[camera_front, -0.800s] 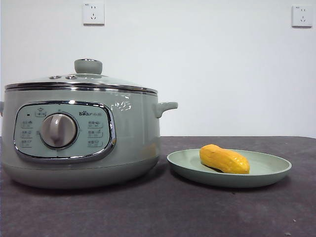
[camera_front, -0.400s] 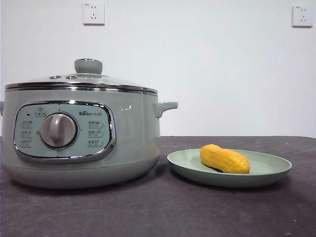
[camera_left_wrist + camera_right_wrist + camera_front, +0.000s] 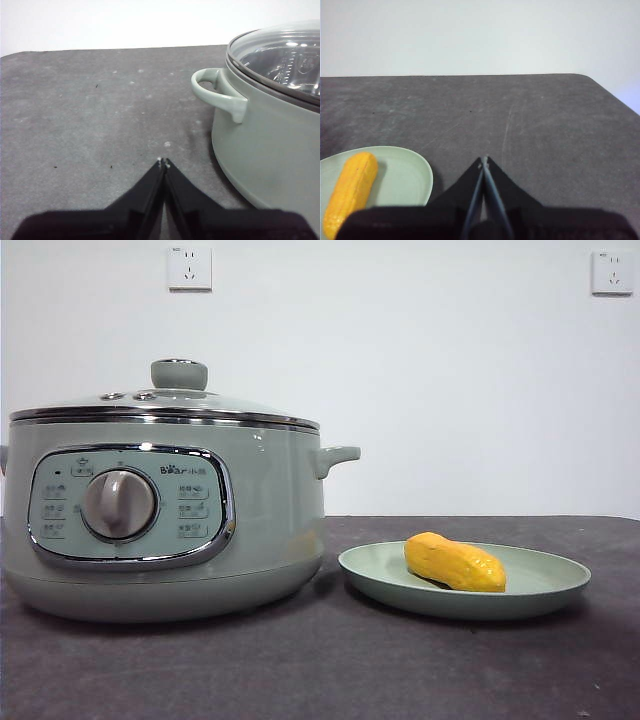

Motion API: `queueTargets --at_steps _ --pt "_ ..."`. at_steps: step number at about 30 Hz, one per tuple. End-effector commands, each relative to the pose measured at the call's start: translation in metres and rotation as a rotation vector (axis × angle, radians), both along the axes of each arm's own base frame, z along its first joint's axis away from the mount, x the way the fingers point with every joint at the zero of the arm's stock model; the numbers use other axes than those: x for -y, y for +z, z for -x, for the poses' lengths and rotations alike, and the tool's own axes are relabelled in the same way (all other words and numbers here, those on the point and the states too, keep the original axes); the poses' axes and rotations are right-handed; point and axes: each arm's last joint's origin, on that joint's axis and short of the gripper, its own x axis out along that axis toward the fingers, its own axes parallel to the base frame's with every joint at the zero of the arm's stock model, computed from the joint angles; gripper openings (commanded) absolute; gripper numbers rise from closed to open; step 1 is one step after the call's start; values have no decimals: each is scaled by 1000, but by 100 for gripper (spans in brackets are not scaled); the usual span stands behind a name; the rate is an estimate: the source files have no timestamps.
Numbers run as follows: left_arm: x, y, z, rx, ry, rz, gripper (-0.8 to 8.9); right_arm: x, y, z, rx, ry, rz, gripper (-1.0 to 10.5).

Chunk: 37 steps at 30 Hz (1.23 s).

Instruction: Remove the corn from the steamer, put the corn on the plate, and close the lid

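The sage-green steamer (image 3: 165, 530) stands at the left of the front view, with the glass lid (image 3: 165, 405) seated on its rim. The corn (image 3: 455, 562) lies on the pale green plate (image 3: 545, 585) to the steamer's right. My left gripper (image 3: 163, 162) is shut and empty above the dark table, apart from the steamer's side handle (image 3: 220, 92); the lid (image 3: 280, 55) shows there too. My right gripper (image 3: 484, 160) is shut and empty, beside the plate (image 3: 412, 175) that holds the corn (image 3: 351, 192). Neither arm shows in the front view.
The dark grey table (image 3: 330, 670) runs to a white wall with two sockets (image 3: 189, 267). The table's rounded far corner (image 3: 590, 80) shows in the right wrist view.
A bright reflection on the steamer's wall near the side handle has faded away. The steamer, lid, plate and corn have not moved.
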Motion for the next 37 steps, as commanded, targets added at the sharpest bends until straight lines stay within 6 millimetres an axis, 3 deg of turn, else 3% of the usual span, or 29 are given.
queueTargets --at_steps 1,7,37 --pt "0 -4 -1 -11 4 6 -3 0 -8 0 -24 -3 -25 1" --pt "0 -4 -1 -11 4 6 -3 0 -18 3 -119 -3 -10 1" --pt "0 -4 -1 -11 4 6 -3 1 -17 3 -112 -11 -9 1"
